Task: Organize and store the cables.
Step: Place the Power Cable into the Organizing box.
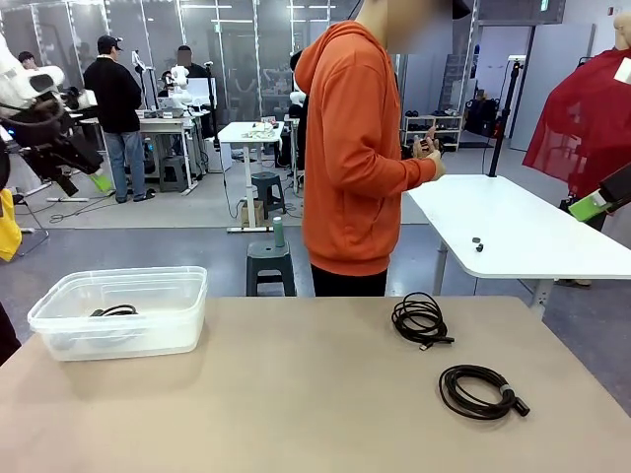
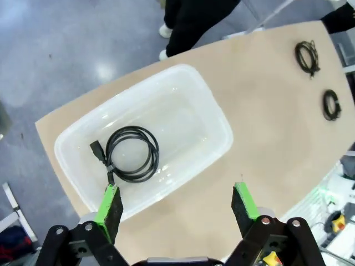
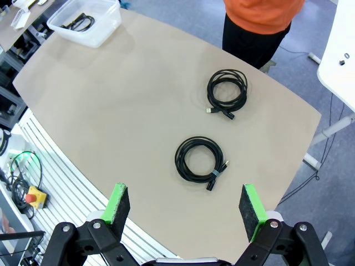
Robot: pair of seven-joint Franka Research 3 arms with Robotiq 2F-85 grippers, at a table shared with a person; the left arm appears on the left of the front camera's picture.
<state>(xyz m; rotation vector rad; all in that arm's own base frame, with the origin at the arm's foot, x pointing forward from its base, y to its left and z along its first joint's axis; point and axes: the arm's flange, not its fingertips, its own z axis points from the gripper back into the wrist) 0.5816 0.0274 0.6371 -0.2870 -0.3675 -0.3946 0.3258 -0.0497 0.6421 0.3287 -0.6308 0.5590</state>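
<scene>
Inside the bin (image 2: 186, 119), a cable (image 2: 132, 153) shows its plug (image 2: 97, 149).

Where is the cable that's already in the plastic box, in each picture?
Front view: the cable lies in the clear plastic box, low at left.
Left wrist view: left of centre, coiled on the box floor.
Right wrist view: top left corner, small.
Shared landmark: that box around it.

Bare tabletop (image 1: 276, 394) spans the frame's centre and lower left, open to any reach. A clear bin (image 1: 118, 340) occupies the left edge. The far cable (image 1: 421, 320) and near cable (image 1: 480, 391) lie right of centre, with a person (image 1: 355, 148) standing behind.
</scene>
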